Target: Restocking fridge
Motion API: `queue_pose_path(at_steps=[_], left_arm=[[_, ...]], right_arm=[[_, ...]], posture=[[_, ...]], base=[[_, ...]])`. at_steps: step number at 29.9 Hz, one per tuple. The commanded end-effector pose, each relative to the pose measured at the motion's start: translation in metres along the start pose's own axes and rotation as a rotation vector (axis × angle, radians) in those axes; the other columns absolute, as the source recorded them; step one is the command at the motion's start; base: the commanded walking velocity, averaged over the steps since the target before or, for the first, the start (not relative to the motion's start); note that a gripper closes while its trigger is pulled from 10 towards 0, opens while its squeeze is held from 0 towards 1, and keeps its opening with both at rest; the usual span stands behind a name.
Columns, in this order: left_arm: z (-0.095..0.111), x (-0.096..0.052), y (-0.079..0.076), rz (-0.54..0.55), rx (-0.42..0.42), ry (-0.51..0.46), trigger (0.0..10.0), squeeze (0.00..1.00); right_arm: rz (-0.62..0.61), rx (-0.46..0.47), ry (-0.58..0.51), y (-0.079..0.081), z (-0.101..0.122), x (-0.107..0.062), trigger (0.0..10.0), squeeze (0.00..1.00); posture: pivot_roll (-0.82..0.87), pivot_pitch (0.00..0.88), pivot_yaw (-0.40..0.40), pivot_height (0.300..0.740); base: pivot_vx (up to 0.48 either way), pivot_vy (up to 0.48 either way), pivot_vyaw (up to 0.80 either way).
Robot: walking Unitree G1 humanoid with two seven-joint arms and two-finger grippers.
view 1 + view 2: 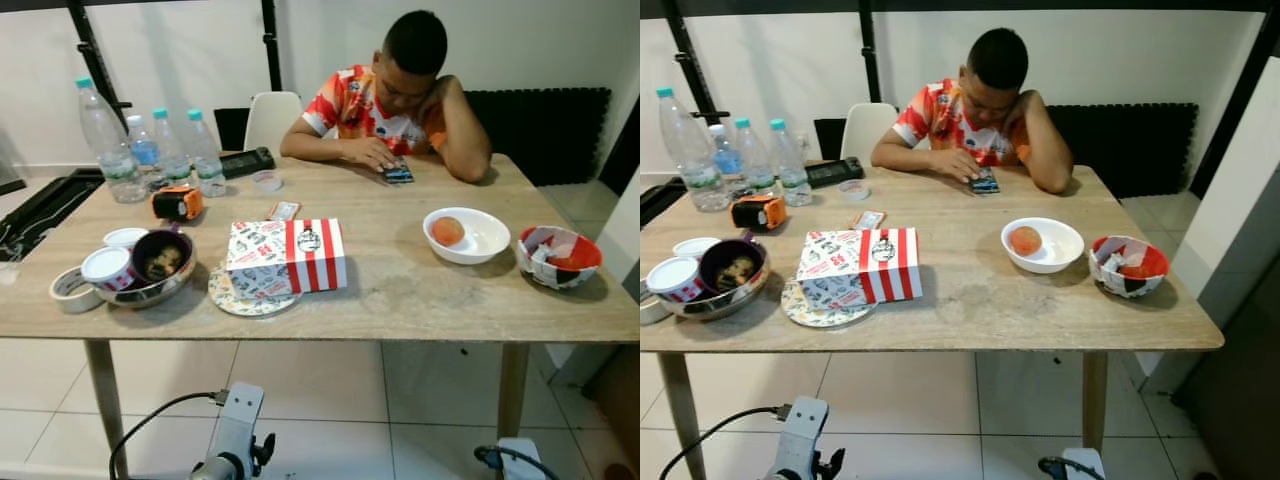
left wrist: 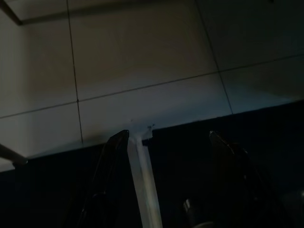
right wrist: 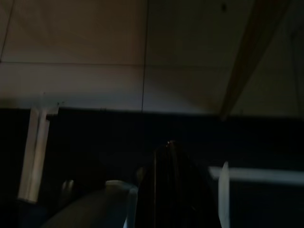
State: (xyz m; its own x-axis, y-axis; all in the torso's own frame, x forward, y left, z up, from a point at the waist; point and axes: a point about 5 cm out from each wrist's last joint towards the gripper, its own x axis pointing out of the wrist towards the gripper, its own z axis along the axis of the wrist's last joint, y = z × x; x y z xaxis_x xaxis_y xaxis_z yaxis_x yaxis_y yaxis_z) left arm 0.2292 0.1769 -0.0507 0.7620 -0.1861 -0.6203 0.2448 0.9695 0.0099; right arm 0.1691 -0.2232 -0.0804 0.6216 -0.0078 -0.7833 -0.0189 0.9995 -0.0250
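The left tool (image 2: pixel 164 156) hangs low over the tiled floor (image 2: pixel 142 57), its two black fingers (image 2: pixel 111 161) spread apart and holding nothing. The right tool (image 3: pixel 173 180) is moving in the dark; I cannot tell whether it is released or clenched. Ahead stands the wooden bench (image 1: pixel 400 290). On it, four water bottles (image 1: pixel 150 145) stand at the far left corner, a red-and-white striped food box (image 1: pixel 288 256) lies on a paper plate (image 1: pixel 235 295), and a white bowl (image 1: pixel 480 240) holds an orange fruit (image 1: pixel 447 231). A red bowl (image 1: pixel 560 257) sits near the right edge. A person (image 1: pixel 395 95) sits at the far side over a phone (image 1: pixel 398 174).
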Motion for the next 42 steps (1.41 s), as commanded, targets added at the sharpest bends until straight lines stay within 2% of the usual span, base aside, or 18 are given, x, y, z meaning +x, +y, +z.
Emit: queue_pose_path(at_steps=[1,3,5,6,9,12,14,17,19,20,22,24,26,30,32,36,38,42], left_arm=[[-0.001,0.001,-0.006,-0.017,0.003,-0.003,10.0,0.00],[-0.006,0.000,-0.014,-0.049,0.021,0.012,10.0,0.00],[-0.006,0.000,-0.014,-0.049,0.021,0.012,10.0,0.00],[-0.009,-0.001,-0.018,-0.069,0.046,0.013,10.0,0.00],[-0.008,-0.001,-0.020,-0.070,0.054,0.003,10.0,0.00],[-0.006,-0.001,-0.018,-0.067,0.051,-0.003,10.0,0.00],[-0.004,-0.001,-0.015,-0.065,0.046,-0.020,10.0,0.00],[-0.004,-0.002,-0.014,-0.066,0.046,-0.026,10.0,0.00],[-0.005,-0.003,-0.012,-0.068,0.059,-0.021,10.0,0.00],[-0.005,-0.003,-0.012,-0.068,0.059,-0.021,10.0,0.00],[-0.006,-0.003,-0.011,-0.070,0.065,-0.016,10.0,0.00],[-0.006,-0.004,-0.010,-0.072,0.065,-0.016,10.0,0.00],[-0.006,-0.003,-0.011,-0.075,0.066,-0.019,10.0,0.00],[-0.005,-0.003,-0.013,-0.079,0.065,-0.021,10.0,0.00],[-0.008,-0.004,-0.015,-0.090,0.070,-0.014,10.0,0.00],[-0.009,-0.004,-0.016,-0.095,0.070,-0.015,10.0,0.00],[-0.008,-0.004,-0.016,-0.095,0.069,-0.019,10.0,0.00],[-0.006,-0.003,-0.017,-0.093,0.066,-0.023,10.0,0.00]], right_arm=[[0.026,-0.036,-0.054,0.002,0.010,0.001,10.0,0.00],[0.086,-0.097,-0.140,0.003,0.027,0.001,10.0,0.00],[0.086,-0.097,-0.140,0.003,0.027,0.001,10.0,0.00],[0.133,-0.159,-0.178,-0.001,0.040,0.000,10.0,0.00],[0.170,-0.275,-0.194,-0.012,0.051,-0.003,10.0,0.00],[0.220,-0.307,-0.197,-0.019,0.056,-0.005,10.0,0.00],[0.372,-0.325,-0.201,-0.025,0.071,-0.012,10.0,0.00],[0.450,-0.345,-0.205,-0.027,0.079,-0.017,10.0,0.00],[0.612,-0.390,-0.200,-0.029,0.097,-0.031,10.0,0.00],[0.612,-0.390,-0.200,-0.029,0.097,-0.031,10.0,0.00],[0.787,-0.427,-0.205,-0.026,0.121,-0.055,10.0,0.00],[0.848,-0.431,-0.220,-0.024,0.131,-0.065,10.0,0.00],[0.936,-0.415,-0.306,-0.019,0.159,-0.084,10.0,0.00],[1.011,-0.390,-0.409,-0.013,0.186,-0.101,10.0,0.00],[1.078,-0.383,-0.587,-0.005,0.227,-0.126,10.0,0.00],[1.043,-0.405,-0.708,0.003,0.255,-0.135,10.0,0.00],[0.874,-0.457,-0.760,0.004,0.274,-0.132,10.0,0.00],[0.730,-0.477,-0.770,0.003,0.289,-0.126,10.0,0.00]], posture=[[-0.10,0.000,-0.003,0.740],[-0.10,0.000,-0.003,0.740],[-0.10,0.000,-0.003,0.740],[-0.11,0.000,-0.006,0.740],[-0.10,0.000,-0.009,0.740],[-0.10,0.000,-0.019,0.740],[-0.10,0.000,-0.021,0.740],[-0.10,0.000,-0.020,0.740],[-0.11,0.000,-0.016,0.740],[-0.11,0.000,-0.016,0.740],[-0.11,0.000,-0.015,0.740],[-0.11,0.000,-0.016,0.740],[-0.11,0.000,-0.017,0.740],[-0.11,0.000,-0.016,0.740],[-0.12,0.000,-0.014,0.740],[-0.12,0.000,-0.012,0.740],[-0.12,0.000,-0.012,0.740],[-0.13,0.000,-0.010,0.740]], base=[[0.000,0.000,0.00],[0.000,0.000,0.00],[0.000,0.000,0.00],[0.000,0.000,0.00],[0.000,0.000,0.00],[0.000,0.000,0.00],[0.000,0.000,0.00],[0.000,0.000,0.00],[0.000,0.000,0.00],[0.000,0.000,0.00],[0.000,0.000,0.00],[0.000,0.000,0.00],[0.000,0.000,0.00],[0.000,0.000,0.00],[0.000,0.000,0.00],[0.000,0.000,0.00],[0.000,0.000,0.00],[0.000,0.000,0.00]])
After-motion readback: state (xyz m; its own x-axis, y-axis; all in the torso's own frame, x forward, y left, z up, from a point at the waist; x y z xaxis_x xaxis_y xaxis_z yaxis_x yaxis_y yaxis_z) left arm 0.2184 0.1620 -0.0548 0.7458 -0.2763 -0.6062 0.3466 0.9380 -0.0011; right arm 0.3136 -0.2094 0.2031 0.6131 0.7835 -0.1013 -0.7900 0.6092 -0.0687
